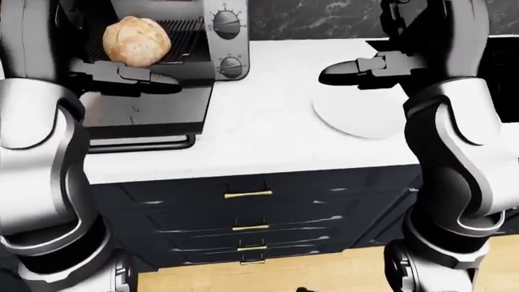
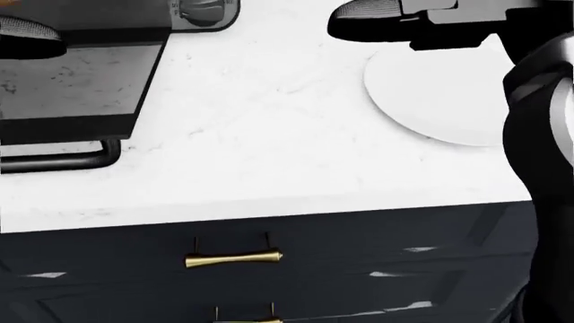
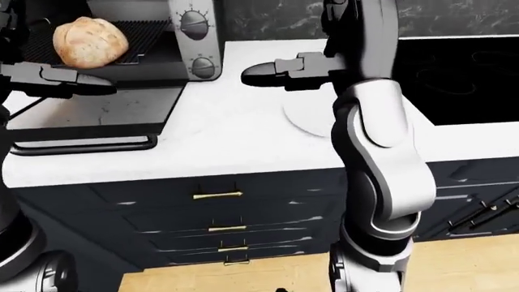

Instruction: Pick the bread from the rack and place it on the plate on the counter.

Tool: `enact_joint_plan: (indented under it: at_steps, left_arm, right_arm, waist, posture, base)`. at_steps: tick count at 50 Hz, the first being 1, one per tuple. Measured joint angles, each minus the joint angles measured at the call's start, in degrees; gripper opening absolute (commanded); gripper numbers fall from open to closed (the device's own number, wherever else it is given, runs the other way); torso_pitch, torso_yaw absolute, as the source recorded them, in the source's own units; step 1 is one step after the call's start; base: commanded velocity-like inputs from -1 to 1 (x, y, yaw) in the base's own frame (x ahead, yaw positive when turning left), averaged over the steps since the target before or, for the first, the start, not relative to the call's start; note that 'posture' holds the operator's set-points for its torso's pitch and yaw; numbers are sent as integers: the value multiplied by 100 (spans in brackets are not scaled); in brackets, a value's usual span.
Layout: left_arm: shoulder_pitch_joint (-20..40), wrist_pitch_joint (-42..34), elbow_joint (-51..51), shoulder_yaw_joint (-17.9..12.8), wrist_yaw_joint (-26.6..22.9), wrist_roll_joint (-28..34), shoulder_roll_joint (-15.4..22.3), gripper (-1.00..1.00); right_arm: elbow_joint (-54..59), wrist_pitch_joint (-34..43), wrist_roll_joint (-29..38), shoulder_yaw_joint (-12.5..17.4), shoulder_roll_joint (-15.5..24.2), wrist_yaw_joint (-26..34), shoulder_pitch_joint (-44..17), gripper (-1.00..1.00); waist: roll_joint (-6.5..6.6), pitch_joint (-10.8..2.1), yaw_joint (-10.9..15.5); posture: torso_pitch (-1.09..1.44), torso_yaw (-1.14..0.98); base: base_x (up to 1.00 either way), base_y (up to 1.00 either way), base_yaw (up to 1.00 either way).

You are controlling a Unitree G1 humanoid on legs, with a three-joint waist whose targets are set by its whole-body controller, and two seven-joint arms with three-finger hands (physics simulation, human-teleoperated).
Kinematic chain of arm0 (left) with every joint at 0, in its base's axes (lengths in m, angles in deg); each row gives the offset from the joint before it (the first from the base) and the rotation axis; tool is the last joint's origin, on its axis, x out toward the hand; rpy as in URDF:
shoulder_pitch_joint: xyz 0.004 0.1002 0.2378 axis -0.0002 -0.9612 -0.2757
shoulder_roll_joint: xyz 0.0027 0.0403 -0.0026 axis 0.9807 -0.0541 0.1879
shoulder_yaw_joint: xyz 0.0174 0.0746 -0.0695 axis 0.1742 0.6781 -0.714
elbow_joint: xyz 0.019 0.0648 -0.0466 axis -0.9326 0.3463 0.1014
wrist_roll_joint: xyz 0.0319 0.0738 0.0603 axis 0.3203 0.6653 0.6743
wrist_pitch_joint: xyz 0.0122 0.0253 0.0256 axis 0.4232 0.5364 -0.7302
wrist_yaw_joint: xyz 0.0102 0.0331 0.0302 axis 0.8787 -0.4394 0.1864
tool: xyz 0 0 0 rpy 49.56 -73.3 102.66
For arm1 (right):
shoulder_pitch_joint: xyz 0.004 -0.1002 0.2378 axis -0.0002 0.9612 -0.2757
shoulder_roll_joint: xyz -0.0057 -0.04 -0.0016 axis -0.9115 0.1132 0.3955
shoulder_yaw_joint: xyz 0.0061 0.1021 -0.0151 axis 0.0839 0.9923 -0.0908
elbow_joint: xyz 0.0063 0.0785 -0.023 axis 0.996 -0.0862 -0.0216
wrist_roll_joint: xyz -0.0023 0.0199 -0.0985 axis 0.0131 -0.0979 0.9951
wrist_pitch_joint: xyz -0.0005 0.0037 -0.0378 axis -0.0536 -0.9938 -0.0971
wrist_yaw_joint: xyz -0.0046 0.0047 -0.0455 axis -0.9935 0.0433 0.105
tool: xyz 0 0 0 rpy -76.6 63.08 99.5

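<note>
Counter (image 2: 269, 155) near edge bare. Plate (image 1: 357, 115) twd right side, nothing on it; right hand (image 1: 357, 69) hovers over its far rim, fingers straight, holding nothing. Left hand (image 1: 134, 76) extended, unloaded, just below bread (image 1: 136, 40), which sits on oven rack (image 1: 182, 30), far left corner. Pick not yet done; placing all left.

Crusty bread (image 1: 136, 39), matt plate (image 2: 444, 94), glossy marble counter (image 2: 269, 134).
</note>
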Motion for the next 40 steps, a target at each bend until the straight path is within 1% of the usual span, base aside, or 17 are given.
enact_joint_plan:
  at_steps: [1, 2, 3, 5, 6, 9, 10, 12, 14, 16, 17, 21, 25, 29, 31, 35, 40]
  left_arm:
    - [21, 11, -41, -11, 3, 14, 47, 100]
    - [11, 6, -106, -30, 3, 35, 61, 100]
    - [-9, -20, -147, -27, -5, 44, 67, 100]
    - [-15, -127, -140, 11, -43, 36, 96, 100]
    - [-10, -185, -129, 38, -64, 26, 102, 100]
    - [40, -246, -202, 72, -110, 9, 139, 100]
    - [68, -232, -232, 50, -115, 16, 161, 100]
    - [104, -194, -302, -28, -107, 47, 200, 100]
    - [101, -168, -360, -82, -86, 83, 214, 100]
    - [101, -185, -371, -97, -86, 93, 236, 100]
    - [105, -195, -342, -108, -85, 95, 255, 100]
    - [-3, -266, -199, -126, -62, 124, 231, 100]
    - [16, -199, -222, -95, -69, 119, 222, 100]
    - [-22, -216, -219, -107, -81, 132, 215, 100]
    - [-66, -247, -211, -69, -101, 131, 191, 100]
    - [-18, -277, -228, -56, -142, 108, 214, 100]
    - [6, -284, -403, -103, -152, 114, 259, 100]
  right_arm:
    - [-42, -24, 10, 1, 12, 1, -19, 100]
    - [-75, -58, 18, -1, 31, 13, -19, 100]
    - [-96, -82, 30, 6, 28, 23, 22, 100]
    - [-35, -71, 62, 3, 9, 35, 91, 100]
    - [27, -43, 79, 0, 1, 40, 119, 100]
    - [91, 15, 119, 26, -15, 49, 150, 100]
    - [71, 1, 127, 27, -13, 56, 129, 100]
    - [-17, -65, 131, 23, -12, 76, 87, 100]
    - [-96, -141, 131, 24, -15, 93, 79, 100]
    - [-86, -178, 130, 29, -17, 100, 64, 100]
    - [-54, -181, 132, 16, -30, 102, 42, 100]
    - [55, -141, 84, -88, -129, 129, 178, 100]
    - [53, -189, 51, -11, -96, 62, 133, 100]
    - [-5, -264, 30, -41, -91, 49, 136, 100]
    - [-5, -263, 17, -29, -86, 51, 198, 100]
    - [83, -223, 28, -7, -78, 30, 222, 100]
    - [93, -273, 38, 2, -84, 21, 194, 100]
  waist:
    - [-129, -52, 13]
    - [-107, -57, 31]
    - [-39, -40, 18]
    - [54, -134, -16]
    - [60, -175, -34]
    - [-31, -306, -41]
    - [-22, -341, -26]
    - [70, -349, -3]
    - [214, -305, -12]
    - [430, -292, -30]
    - [543, -327, -11]
    - [420, -231, 5]
    - [162, -134, 8]
    - [-155, -142, 97]
    - [-84, -98, 87]
    - [18, -154, 52]
    - [84, -201, 25]
  posture:
    - [0, 0]
    - [0, 0]
    - [0, 0]
    - [0, 0]
    - [0, 0]
    - [0, 0]
    - [0, 0]
    - [0, 0]
    - [0, 0]
    - [0, 0]
    - [0, 0]
    - [0, 0]
    - [0, 0]
    - [0, 0]
    - [0, 0]
    - [0, 0]
    - [0, 0]
  base:
    - [0, 0, 0]
    - [0, 0, 0]
    - [0, 0, 0]
    - [0, 6, 0]
    - [0, 14, 0]
    - [0, 14, 0]
    - [0, 15, 0]
    - [0, 15, 0]
    - [0, 15, 0]
    - [0, 15, 0]
    - [0, 15, 0]
    - [0, 7, 0]
    - [0, 0, 0]
    - [0, 0, 0]
    - [0, 0, 0]
    - [0, 0, 0]
    - [0, 0, 0]
